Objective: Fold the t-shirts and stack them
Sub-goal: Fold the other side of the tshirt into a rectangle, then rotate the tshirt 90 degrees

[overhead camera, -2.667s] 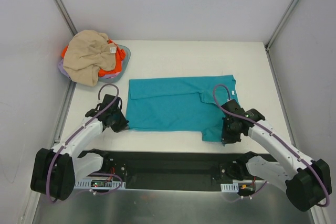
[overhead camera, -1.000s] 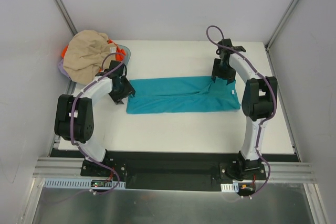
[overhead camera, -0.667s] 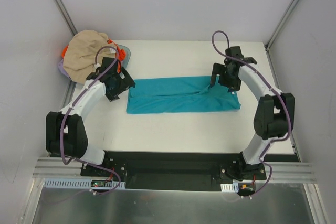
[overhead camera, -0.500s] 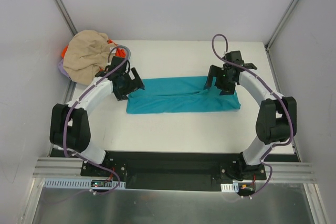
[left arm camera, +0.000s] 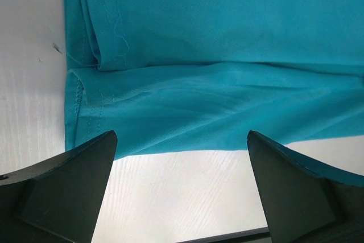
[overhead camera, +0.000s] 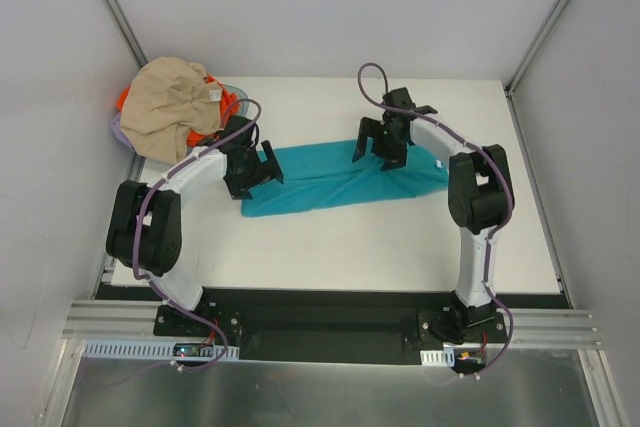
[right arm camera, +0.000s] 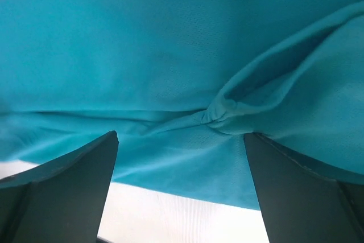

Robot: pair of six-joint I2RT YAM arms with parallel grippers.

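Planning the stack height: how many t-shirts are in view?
3: teal one folded mid-table; beige one heaped on the orange one in the far-left basket. More may hide beneath.

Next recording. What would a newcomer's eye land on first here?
The teal t-shirt, folded into a long band across the middle of the table, draws the eye first. The left pincer hangs open over its left end and the right pincer hangs open just right of its middle. In the far left corner, the beige t-shirt is heaped over the orange t-shirt in the basket.
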